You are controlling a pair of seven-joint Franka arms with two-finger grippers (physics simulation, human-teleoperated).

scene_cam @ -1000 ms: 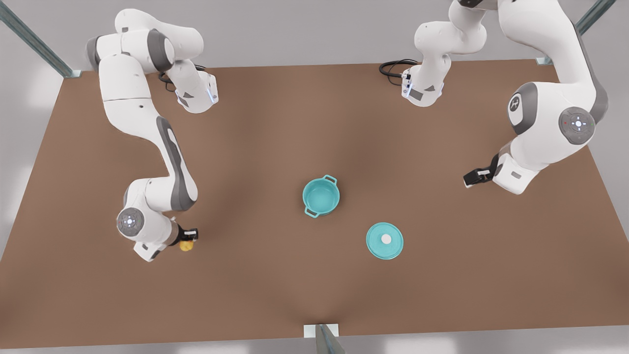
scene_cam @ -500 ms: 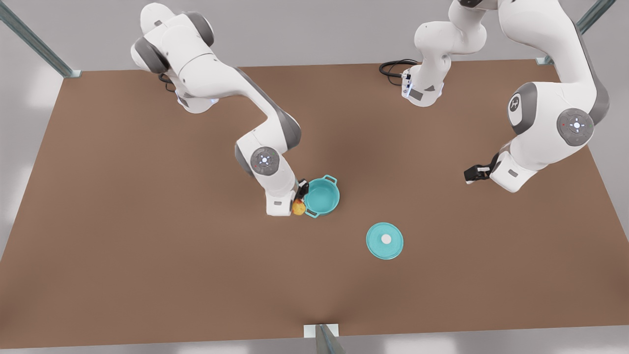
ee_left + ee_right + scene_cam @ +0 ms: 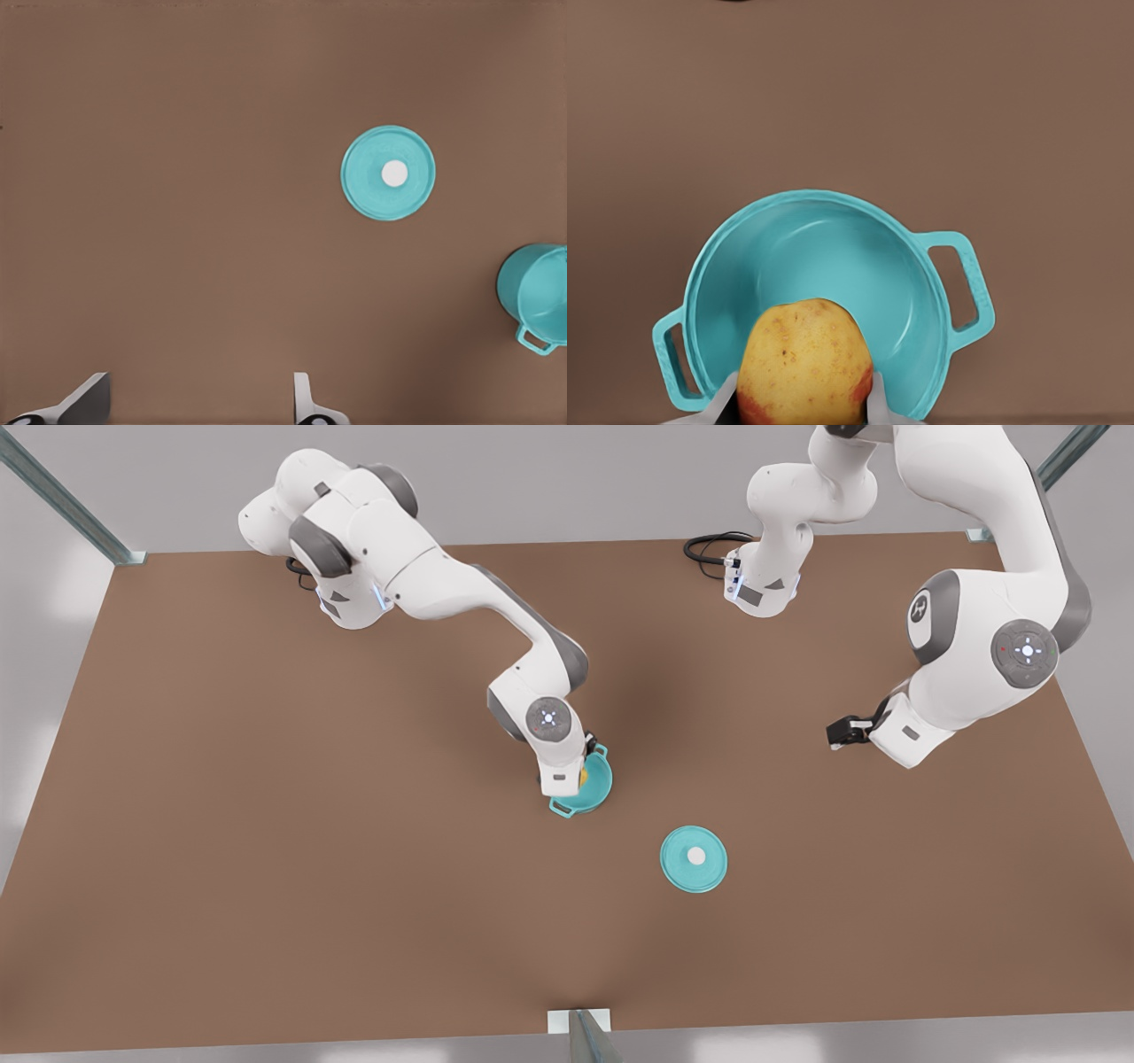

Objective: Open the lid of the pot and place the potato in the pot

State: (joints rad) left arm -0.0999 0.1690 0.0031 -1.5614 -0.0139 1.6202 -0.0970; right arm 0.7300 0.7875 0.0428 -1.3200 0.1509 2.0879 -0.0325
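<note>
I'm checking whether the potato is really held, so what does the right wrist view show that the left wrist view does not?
Right wrist view alone: the potato clamped between the right gripper's fingers, held above the pot's open interior, with both loop handles visible.

Left wrist view alone: the pot lid lying flat on the table, apart from the pot, and the left gripper open with nothing between its fingers.

Both: the teal pot and the brown table.
</note>
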